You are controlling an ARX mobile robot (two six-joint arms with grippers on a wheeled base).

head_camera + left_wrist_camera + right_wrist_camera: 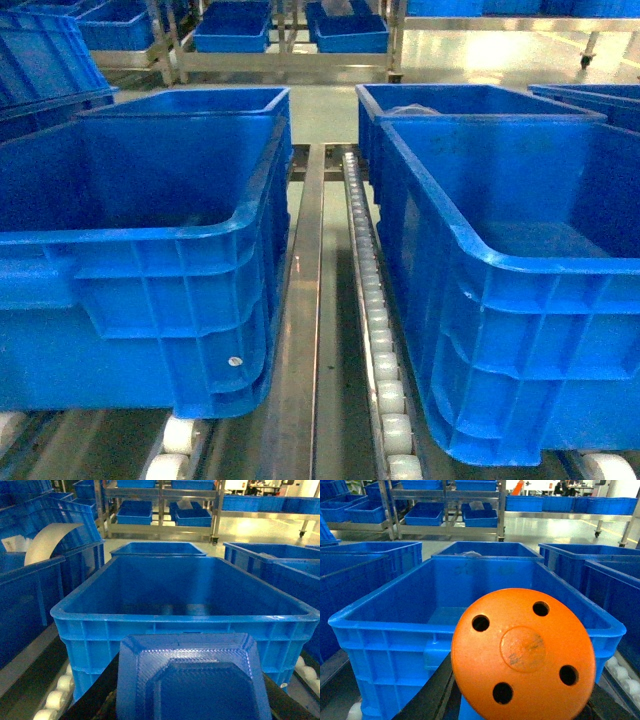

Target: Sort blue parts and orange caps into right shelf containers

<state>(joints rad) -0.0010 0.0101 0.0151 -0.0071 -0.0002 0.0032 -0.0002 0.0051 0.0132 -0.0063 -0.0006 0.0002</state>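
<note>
left fingers: grasping blue part (189, 677), just before near crate (185, 615)
right fingers: grasping orange cap (523, 652), before right crate (385, 625)
shelf: rollers (372, 300) between crates

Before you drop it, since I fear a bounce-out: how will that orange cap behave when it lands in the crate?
The cap looks like stiff, light plastic, so it will probably bounce a little. Being a round disc, it may roll if it lands on edge. The crate has tall walls, so it should stay inside.
</note>
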